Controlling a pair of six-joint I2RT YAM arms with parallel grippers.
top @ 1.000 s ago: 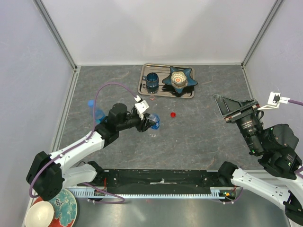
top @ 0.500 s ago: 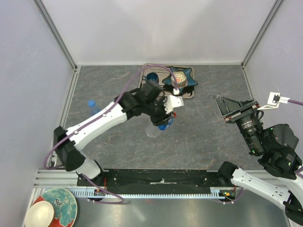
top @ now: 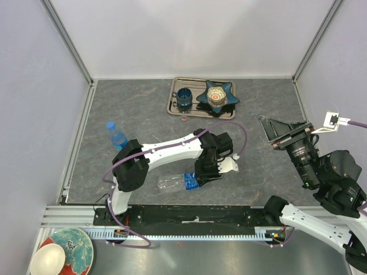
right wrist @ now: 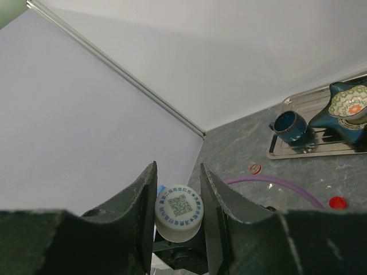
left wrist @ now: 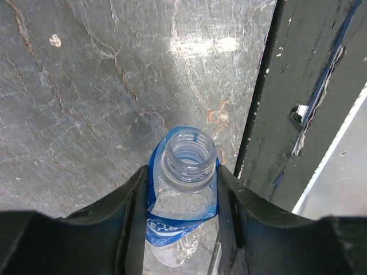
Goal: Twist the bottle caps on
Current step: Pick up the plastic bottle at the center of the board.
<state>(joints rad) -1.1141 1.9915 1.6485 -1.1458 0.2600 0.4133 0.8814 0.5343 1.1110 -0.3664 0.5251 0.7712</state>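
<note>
My left gripper (top: 196,180) (left wrist: 182,172) is shut on a clear, uncapped bottle (top: 171,183) (left wrist: 184,197) with a blue label, gripping it just below the open threaded neck. In the top view the bottle lies sideways, low near the table's front edge. My right gripper (top: 265,121) (right wrist: 178,167) is raised at the right and shut on a white cap (right wrist: 179,216) printed with a QR code. A second bottle with a blue cap (top: 116,136) stands upright at the left. A red cap (right wrist: 338,201) lies on the table in the right wrist view; the left arm hides it in the top view.
A metal tray (top: 172,106) at the back holds a dark blue cup (top: 184,97) and a star-shaped dish (top: 217,95). A small reddish ring (top: 183,120) lies in front of it. The black front rail (left wrist: 298,86) is right beside the held bottle. Walls enclose three sides.
My left arm has swung from the left across the middle, then down toward the front edge, carrying the open bottle, which now lies sideways. The right arm has not moved.
</note>
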